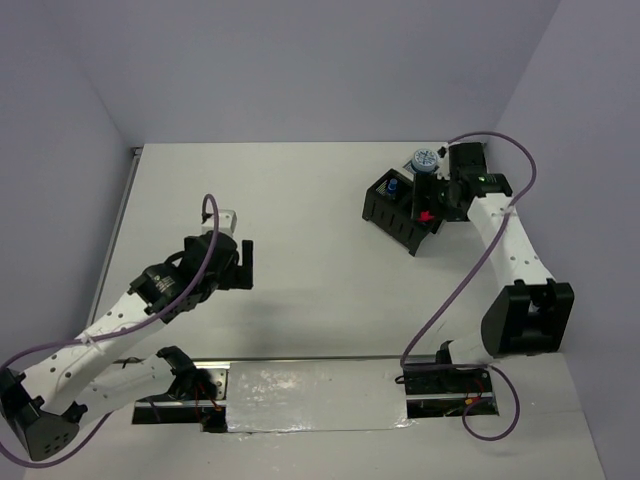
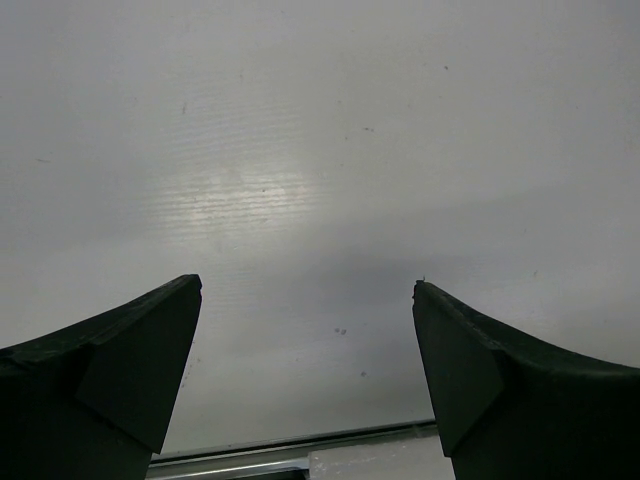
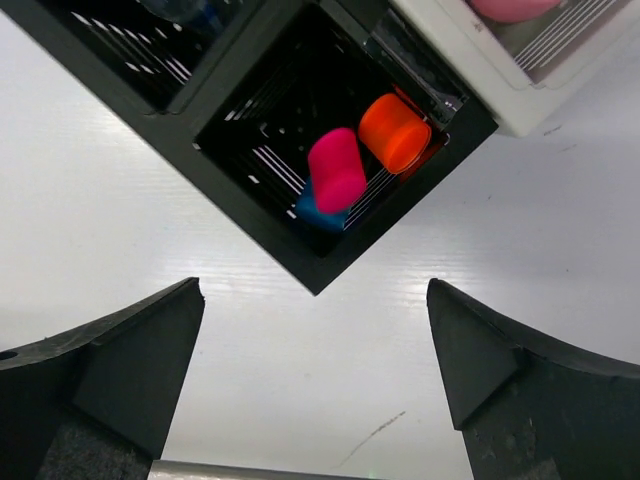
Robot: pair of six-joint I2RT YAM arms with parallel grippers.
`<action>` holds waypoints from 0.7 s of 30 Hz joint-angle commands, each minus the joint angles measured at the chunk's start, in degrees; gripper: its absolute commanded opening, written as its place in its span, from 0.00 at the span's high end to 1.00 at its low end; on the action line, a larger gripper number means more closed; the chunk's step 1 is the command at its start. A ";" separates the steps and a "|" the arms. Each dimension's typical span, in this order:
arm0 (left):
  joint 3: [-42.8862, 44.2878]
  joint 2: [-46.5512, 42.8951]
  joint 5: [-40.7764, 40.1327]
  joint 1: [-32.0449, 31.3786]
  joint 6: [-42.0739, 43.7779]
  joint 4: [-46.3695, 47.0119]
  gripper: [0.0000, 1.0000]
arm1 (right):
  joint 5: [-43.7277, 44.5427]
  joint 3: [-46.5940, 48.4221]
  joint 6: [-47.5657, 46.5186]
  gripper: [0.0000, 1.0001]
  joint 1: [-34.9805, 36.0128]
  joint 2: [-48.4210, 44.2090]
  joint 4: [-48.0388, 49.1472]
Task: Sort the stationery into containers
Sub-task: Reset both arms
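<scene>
The black container [image 3: 250,215] lies below my right gripper [image 3: 314,292], whose jaws stand open and empty just off its near corner. Its near compartment holds highlighters with a pink cap [image 3: 337,170], an orange cap [image 3: 394,132] and a blue cap [image 3: 312,213]. The far compartment shows something blue [image 3: 192,10]. Beside it stands the white container [image 3: 505,95] with a pink item [image 3: 512,8] inside. From above, the black container [image 1: 392,212] sits at the back right, my right gripper [image 1: 430,203] over it, with a blue-white roll [image 1: 424,158] behind. My left gripper [image 1: 243,262] [image 2: 307,285] hangs open over bare table.
The grey walls close in behind and on both sides of the table. A metal rail [image 2: 290,455] runs along the near edge by the arm bases. Purple cables [image 1: 470,270] loop from both arms.
</scene>
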 commanded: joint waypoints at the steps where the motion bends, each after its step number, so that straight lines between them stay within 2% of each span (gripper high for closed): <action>1: 0.80 -1.47 -3.20 3.08 -2.20 0.36 0.01 | -0.67 1.45 2.17 0.00 0.78 -7.16 1.60; 5: 2.82 -2.78 -11.79 4.58 -5.27 -3.85 0.01 | -3.73 -4.42 3.76 0.00 5.34 -18.83 8.16; 8: 6.85 -3.93 -19.18 4.58 -6.59 -7.87 0.01 | -1.11 -8.22 4.90 0.00 9.74 -33.48 11.00; 12: 11.26 -5.78 -29.02 4.67 -10.28 -14.13 0.01 | 4.34 -9.89 6.49 0.00 11.68 -44.68 8.56; 14: 12.84 -8.58 -31.93 4.67 -10.47 -15.37 0.01 | 6.70 -9.89 6.58 0.00 11.69 -48.98 4.18; 18: 15.13 -14.82 -28.35 4.67 -3.54 -13.79 0.01 | 10.14 -9.28 6.23 0.00 11.77 -53.74 -4.89; 21: 17.32 -19.21 -26.06 4.67 -3.17 -16.06 0.01 | 12.34 -9.98 5.52 0.00 11.77 -57.43 -9.99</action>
